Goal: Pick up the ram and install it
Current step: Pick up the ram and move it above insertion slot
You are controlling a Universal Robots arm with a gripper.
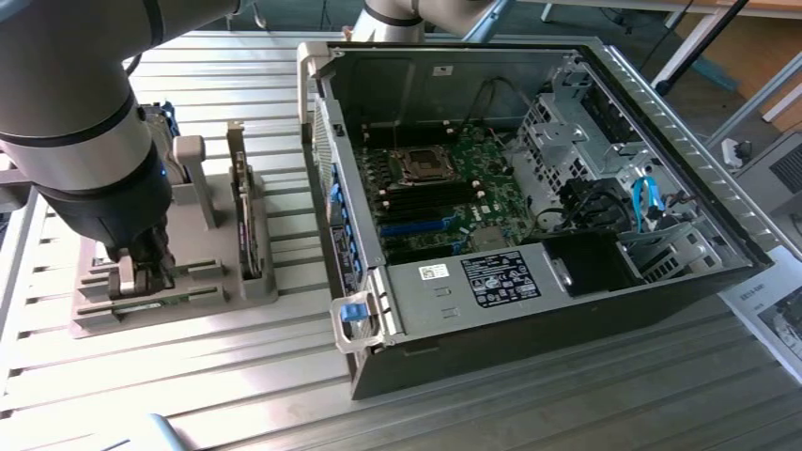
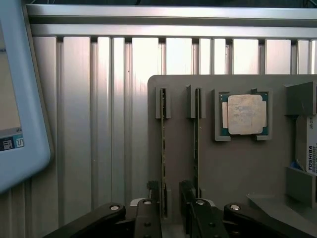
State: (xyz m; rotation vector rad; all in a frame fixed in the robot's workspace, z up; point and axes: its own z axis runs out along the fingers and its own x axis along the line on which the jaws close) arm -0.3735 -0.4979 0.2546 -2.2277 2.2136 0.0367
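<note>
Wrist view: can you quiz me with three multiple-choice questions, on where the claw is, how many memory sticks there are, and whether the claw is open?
1. Where is the gripper? A inside the computer; B at the grey holder; C on the floor.
2. How many memory sticks stand in the holder? A one; B two; C four.
3. The gripper is: A open; B shut on a stick; C shut on nothing.
Answers: 1 B, its fingers reach over the holder's edge; 2 B, two thin sticks stand on edge; 3 A, its fingers stand apart, astride one stick.
</note>
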